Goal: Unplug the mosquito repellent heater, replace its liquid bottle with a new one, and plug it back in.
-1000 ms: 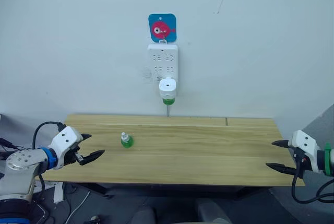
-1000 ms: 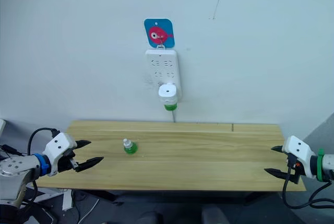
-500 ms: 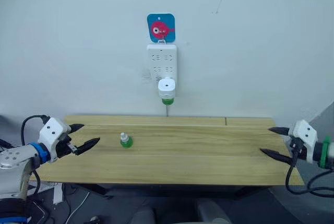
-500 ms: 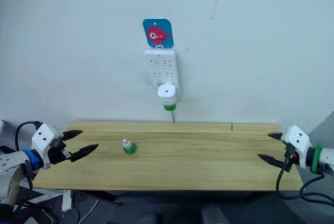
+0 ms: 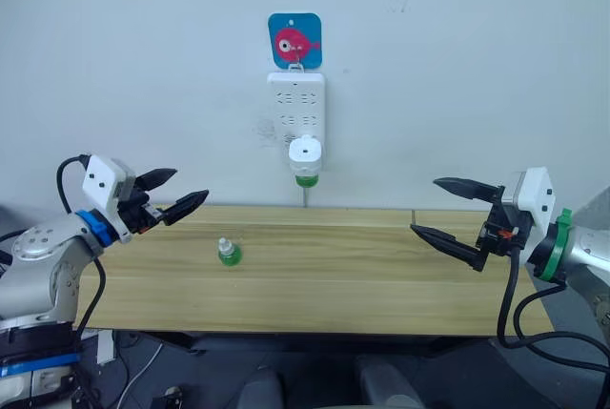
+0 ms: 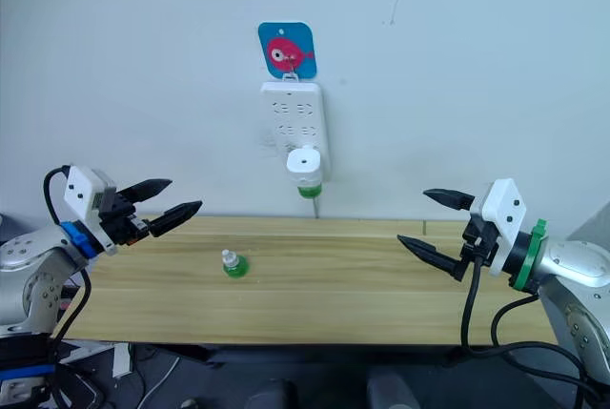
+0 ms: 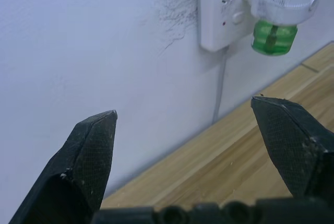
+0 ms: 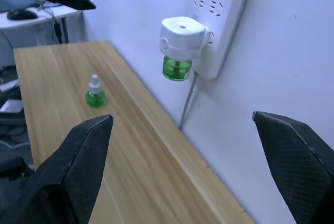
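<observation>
Rounded white plastic heater (image 5: 305, 152) sits plugged into the wall strip (image 5: 296, 104), its translucent green bottle (image 5: 306, 179) beneath. The capped bottle (image 5: 229, 254) stands on the wooden table (image 5: 381, 285). Left gripper (image 5: 179, 194) and right gripper (image 5: 446, 209) hover, tapered black fingers apart.

The table (image 5: 381, 276) is of light wood with a smooth matt finish. The mosquito repellent heater (image 8: 180, 36) and the power strip (image 5: 296, 104) look like smooth white plastic, its liquid bottle (image 8: 176, 69) is clear green plastic, and the fingers (image 7: 88, 156) are black with a fine rough texture.
</observation>
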You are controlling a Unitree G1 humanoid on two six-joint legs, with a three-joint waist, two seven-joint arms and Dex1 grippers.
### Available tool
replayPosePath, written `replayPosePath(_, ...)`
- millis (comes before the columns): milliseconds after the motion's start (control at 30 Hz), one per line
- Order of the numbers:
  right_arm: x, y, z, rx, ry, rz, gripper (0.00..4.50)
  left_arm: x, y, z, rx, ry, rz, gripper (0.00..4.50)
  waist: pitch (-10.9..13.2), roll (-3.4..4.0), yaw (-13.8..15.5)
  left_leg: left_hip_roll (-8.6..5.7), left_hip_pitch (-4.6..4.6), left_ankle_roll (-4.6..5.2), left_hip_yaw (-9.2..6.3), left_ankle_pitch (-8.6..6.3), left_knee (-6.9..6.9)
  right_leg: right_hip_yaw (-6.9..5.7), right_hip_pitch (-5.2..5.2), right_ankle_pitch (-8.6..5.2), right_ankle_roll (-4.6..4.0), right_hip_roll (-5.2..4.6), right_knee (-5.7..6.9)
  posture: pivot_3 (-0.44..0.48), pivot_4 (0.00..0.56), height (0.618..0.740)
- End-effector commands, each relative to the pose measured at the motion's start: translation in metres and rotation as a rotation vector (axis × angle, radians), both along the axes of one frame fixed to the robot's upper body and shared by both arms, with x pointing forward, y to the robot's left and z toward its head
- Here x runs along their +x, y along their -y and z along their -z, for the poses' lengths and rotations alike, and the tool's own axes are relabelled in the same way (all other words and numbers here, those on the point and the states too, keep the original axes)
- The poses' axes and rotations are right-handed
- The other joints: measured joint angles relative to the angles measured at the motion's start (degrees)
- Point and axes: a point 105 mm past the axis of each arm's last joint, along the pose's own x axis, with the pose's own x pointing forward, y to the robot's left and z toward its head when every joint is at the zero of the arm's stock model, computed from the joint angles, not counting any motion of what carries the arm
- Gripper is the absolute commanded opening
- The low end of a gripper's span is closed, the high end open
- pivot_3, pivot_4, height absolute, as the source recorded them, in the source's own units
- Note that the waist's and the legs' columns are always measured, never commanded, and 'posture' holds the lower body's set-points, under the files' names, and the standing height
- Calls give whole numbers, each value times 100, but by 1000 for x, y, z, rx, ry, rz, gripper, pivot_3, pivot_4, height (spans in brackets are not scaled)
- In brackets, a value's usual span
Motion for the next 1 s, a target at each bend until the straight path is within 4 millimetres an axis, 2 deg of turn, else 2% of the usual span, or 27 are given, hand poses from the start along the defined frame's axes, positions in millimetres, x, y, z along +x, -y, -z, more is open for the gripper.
replayPosePath(33, -6, -2, -15, 13, 47, 28, 4475, 9, 10, -14, -15, 42, 38, 4500, 47, 1, -29, 0, 1, 0, 0, 0, 2, 1, 1, 0, 0, 0, 0, -207, 167, 723)
replayPosePath(267, -13, -17, -30, 56, 71, 33, 4475, 35, 26, -18, -52, 29, 53, 4500, 184, -8, -205, 0, -5, 0, -2, 0, 12, 0, 0, 3, 6, 0, 1, -257, 187, 723)
replayPosePath(533, -16, -36, -41, 106, 78, 13, 4475, 63, 43, -28, -66, 94, 89, 4500, 337, -25, -388, -1, -23, 2, -4, -2, 35, 2, -6, 11, 19, 1, -2, -296, 222, 723)
replayPosePath(800, -19, -42, -44, 120, 65, 8, 4475, 75, 61, -31, -98, 109, 143, 4500, 419, -19, -498, -3, -102, 3, -16, -2, 48, -7, -68, 18, 30, 1, -8, -317, 243, 723)
replayPosePath(1000, -20, -45, -44, 122, 56, 1, 4475, 79, 74, -38, -136, 123, 190, 4500, 501, -17, -448, -12, -111, 4, -28, -1, 65, -15, -65, 21, 38, -4, -7, -328, 247, 723)
